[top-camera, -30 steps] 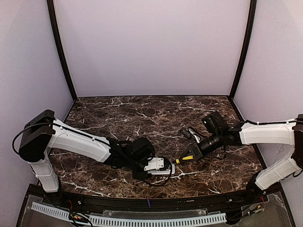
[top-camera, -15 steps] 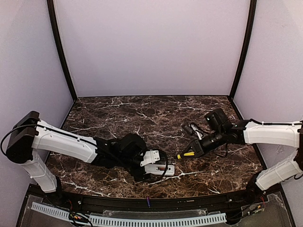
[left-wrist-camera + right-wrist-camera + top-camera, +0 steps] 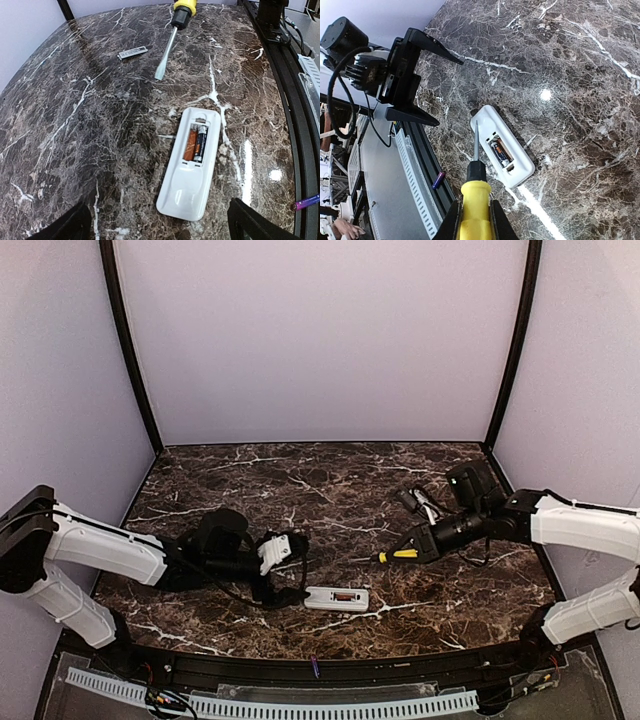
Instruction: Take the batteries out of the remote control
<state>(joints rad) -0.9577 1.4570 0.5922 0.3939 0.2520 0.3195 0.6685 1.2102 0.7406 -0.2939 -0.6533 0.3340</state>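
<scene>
The white remote control lies near the table's front edge with its back up and its compartment open; it also shows in the left wrist view and the right wrist view. A dark battery with an orange band lies in it beside an orange-red strip; I cannot tell if that strip is a battery. A purplish battery lies on the black front rail. My left gripper is open and empty, just left of the remote. My right gripper is shut on a yellow-handled screwdriver, its tip in the air near the remote's right end.
A small flat grey cover lies on the marble beyond the screwdriver blade. The black front rail and a white slotted strip run along the near edge. Purple walls close in the back and sides.
My left gripper has let go of the remote and drawn back to the left, now open. The remote stays put. My right arm moved slightly right and back with the screwdriver.
</scene>
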